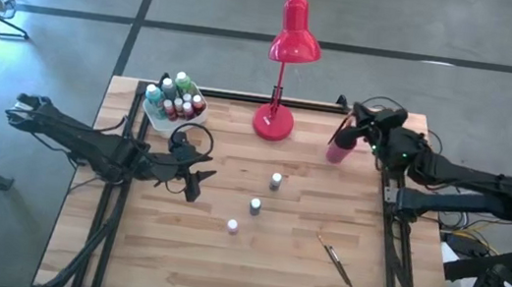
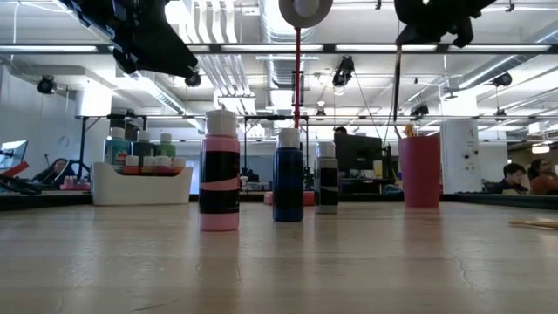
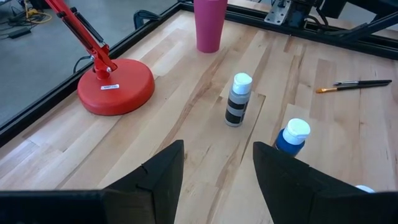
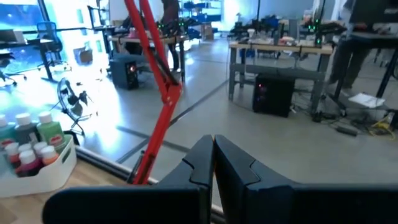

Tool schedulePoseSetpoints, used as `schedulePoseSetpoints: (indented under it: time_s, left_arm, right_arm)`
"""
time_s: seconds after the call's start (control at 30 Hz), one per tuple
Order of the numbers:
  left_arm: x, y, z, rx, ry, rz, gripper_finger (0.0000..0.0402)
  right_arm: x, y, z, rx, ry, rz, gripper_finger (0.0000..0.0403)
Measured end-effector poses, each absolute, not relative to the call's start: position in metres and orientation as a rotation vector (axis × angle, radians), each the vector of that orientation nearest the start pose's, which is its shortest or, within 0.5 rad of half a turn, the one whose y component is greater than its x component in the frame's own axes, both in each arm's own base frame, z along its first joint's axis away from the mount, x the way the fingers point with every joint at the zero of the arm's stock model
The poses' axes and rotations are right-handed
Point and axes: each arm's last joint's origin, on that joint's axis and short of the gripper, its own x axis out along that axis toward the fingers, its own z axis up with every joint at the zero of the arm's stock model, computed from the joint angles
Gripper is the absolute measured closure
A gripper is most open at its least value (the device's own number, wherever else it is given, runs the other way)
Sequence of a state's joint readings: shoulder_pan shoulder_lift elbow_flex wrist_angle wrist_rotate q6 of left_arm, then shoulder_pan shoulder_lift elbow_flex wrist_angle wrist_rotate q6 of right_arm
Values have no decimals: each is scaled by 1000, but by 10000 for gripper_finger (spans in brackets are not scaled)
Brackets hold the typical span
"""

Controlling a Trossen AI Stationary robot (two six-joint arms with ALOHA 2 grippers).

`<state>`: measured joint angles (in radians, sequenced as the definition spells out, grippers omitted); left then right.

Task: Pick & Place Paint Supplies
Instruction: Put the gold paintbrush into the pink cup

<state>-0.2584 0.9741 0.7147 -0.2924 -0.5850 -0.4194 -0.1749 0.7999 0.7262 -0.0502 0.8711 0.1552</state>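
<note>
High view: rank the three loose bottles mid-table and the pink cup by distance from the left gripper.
From the left gripper:
1. Bottle, nearest the front edge.
2. Middle bottle, very nearly tied with the first.
3. Bottle, toward the lamp.
4. Pink cup, far right.

red desk lamp [image 1: 283,68] standing at the wooden table's [image 1: 170,271] far edge

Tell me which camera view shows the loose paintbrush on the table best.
The left wrist view: the paintbrush lies unobstructed, bristles and handle distinct. The high view shows it small. The low view catches only an end at the edge. The right wrist view misses it.
</note>
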Motion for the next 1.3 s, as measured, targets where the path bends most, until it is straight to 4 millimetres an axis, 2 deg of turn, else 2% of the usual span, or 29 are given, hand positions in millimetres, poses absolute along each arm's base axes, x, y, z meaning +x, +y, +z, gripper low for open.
schedulePoseSetpoints:
  time_s: [0.2, 0.3, 0.7, 0.93, 1.3]
  left_arm:
    - [199, -36, 269, -180, 428, 416, 204]
    - [199, -36, 269, -180, 428, 415, 204]
    - [199, -36, 269, -180, 428, 415, 204]
    - [199, -36, 269, -180, 428, 416, 204]
    - [199, -36, 269, -180, 428, 416, 204]
  right_arm:
    - [150, -50, 332, 55, 19, -1074, 395]
    - [147, -51, 330, 40, 50, -1102, 395]
    - [160, -68, 288, 22, 214, -1219, 395]
    - [166, -77, 269, 21, 238, -1258, 395]
    - [166, -78, 238, 25, 300, -1240, 395]
